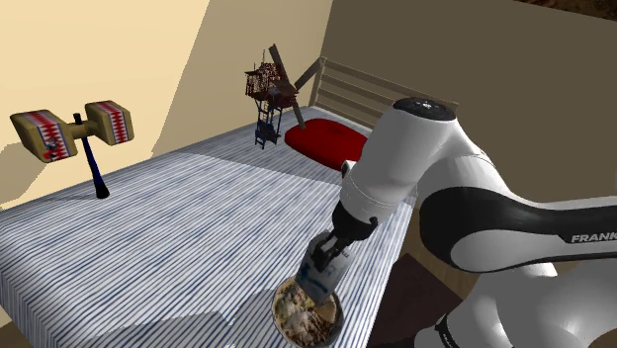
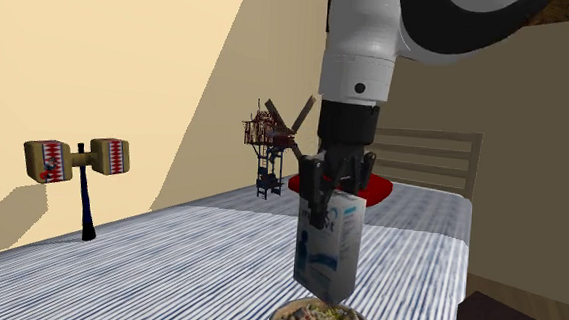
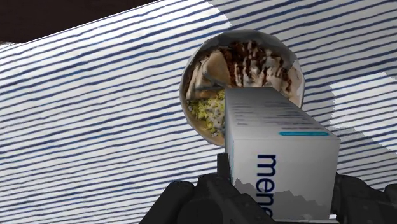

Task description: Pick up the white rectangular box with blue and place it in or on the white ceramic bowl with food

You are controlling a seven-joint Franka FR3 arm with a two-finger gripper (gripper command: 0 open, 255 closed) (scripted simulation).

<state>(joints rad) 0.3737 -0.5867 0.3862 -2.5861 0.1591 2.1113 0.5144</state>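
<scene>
Box [image 2: 332, 259], white with blue lettering: gripped at its upper end by the black claw [image 2: 332, 203], which is clenched on it. It hangs upright directly over the bowl [image 1: 275, 308] of food, just short of contact as far as can be judged. The bowl sits at the near edge of the striped bed [image 1: 168, 217]. The high, vertical hold probably lets the lower end clear the rim before lowering. Red pillow [image 1: 326, 141]: far side, well apart.
</scene>
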